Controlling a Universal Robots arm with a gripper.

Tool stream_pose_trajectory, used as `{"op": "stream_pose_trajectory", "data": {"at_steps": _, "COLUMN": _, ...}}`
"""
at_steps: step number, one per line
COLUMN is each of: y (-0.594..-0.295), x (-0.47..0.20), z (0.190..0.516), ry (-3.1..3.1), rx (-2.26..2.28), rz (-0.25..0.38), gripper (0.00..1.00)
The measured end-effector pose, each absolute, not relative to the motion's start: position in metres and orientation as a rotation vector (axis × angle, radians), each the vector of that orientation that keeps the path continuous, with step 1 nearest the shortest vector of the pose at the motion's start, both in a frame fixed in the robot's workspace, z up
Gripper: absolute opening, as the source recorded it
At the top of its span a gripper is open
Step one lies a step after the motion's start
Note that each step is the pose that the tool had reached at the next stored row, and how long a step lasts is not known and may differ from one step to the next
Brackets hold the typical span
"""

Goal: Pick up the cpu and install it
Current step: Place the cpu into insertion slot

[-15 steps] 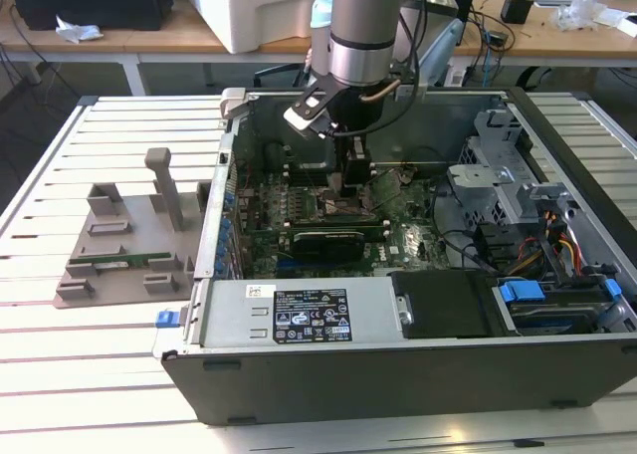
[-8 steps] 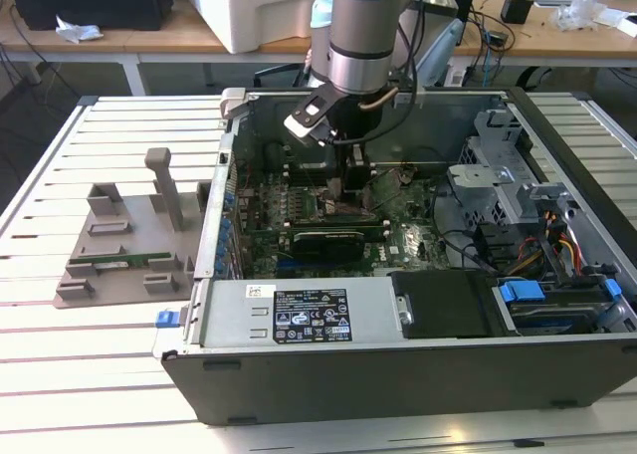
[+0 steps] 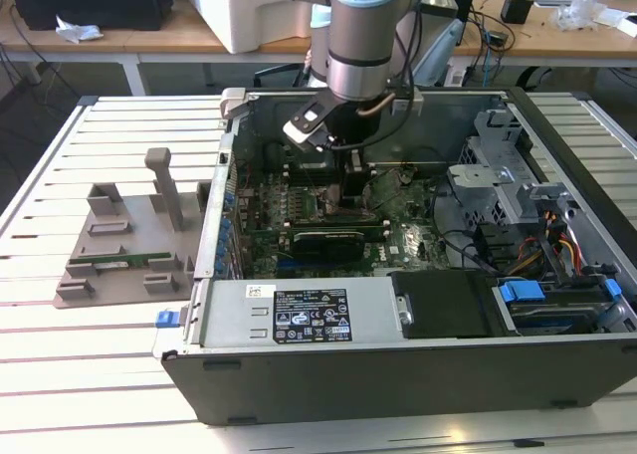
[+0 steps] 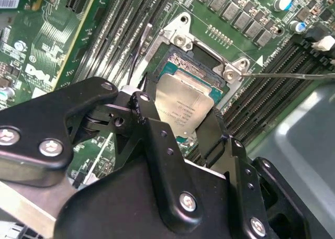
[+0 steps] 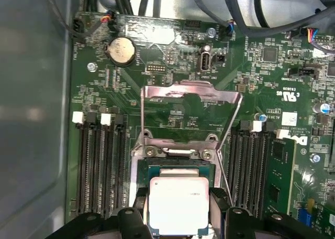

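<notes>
First wrist view: flat square silvery cpu (image 5: 179,203) gripped by black end effector (image 5: 179,214) over open green socket (image 5: 172,170); insertion step, square alignment required.

Open socket (image 5: 180,169) free from above under the cpu (image 5: 179,203) clamped in the gripper (image 5: 180,218), load plate (image 5: 191,92) folded back off it, thin lever (image 4: 293,75) beside, memory slots (image 5: 99,165) low on both sides, drive cage (image 3: 498,175) tall on the exterior view's right, power supply (image 3: 299,315) along the near edge
</notes>
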State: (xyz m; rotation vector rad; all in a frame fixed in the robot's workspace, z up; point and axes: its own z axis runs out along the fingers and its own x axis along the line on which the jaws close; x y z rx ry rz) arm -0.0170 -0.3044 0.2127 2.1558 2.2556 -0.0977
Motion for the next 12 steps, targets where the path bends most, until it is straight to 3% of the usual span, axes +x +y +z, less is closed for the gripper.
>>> {"op": "stream_pose_trajectory", "data": {"at_steps": 12, "y": -0.304, "x": -0.019, "z": 0.202, "ry": 2.243, "rx": 2.168, "rz": -0.099, "gripper": 0.55}}
